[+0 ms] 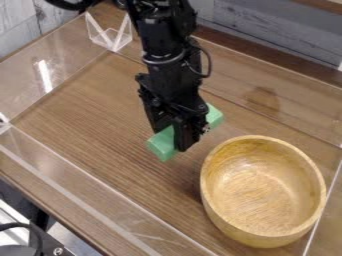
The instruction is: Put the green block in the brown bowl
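Note:
The green block [162, 147] lies aslant on the wooden table, left of the brown bowl [211, 172]. Its two ends stick out either side of my black gripper [181, 138]. The gripper points straight down over the block's middle, one finger on each long side, and looks shut on it. The block's middle is hidden behind the fingers. I cannot tell whether it still rests on the table or hangs just above it. The bowl is upright and has nothing in it, and its rim lies a short way right of and nearer the camera than the block.
Low clear plastic walls [54, 60] ring the wooden tabletop [80, 120]. A small clear plastic stand [104, 36] is at the back left. The table's front edge [27, 190] runs along the lower left.

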{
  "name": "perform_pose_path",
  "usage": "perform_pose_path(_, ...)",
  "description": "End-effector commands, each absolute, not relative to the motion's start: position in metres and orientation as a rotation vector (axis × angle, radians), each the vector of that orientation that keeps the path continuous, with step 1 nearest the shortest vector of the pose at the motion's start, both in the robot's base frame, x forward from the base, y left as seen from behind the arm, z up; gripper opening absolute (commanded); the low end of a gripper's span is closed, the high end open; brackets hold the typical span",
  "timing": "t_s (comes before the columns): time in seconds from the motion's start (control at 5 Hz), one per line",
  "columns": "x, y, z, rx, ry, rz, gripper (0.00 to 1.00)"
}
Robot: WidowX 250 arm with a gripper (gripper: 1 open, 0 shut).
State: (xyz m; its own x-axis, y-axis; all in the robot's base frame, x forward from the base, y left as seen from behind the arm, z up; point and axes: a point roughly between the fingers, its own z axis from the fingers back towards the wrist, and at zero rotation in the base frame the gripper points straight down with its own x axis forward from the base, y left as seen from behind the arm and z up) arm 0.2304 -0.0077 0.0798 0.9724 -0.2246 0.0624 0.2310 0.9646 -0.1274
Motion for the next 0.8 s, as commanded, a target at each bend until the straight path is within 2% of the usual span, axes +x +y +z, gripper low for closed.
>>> perform_pose_path(0.0, 0.236, -0.010, 0.095, -0.120, -0.105, -0.236, 0.00)
perform_pose_path(0.6, 0.231, -0.023, 0.102, -0.123, -0.117, -0.217, 0.00)
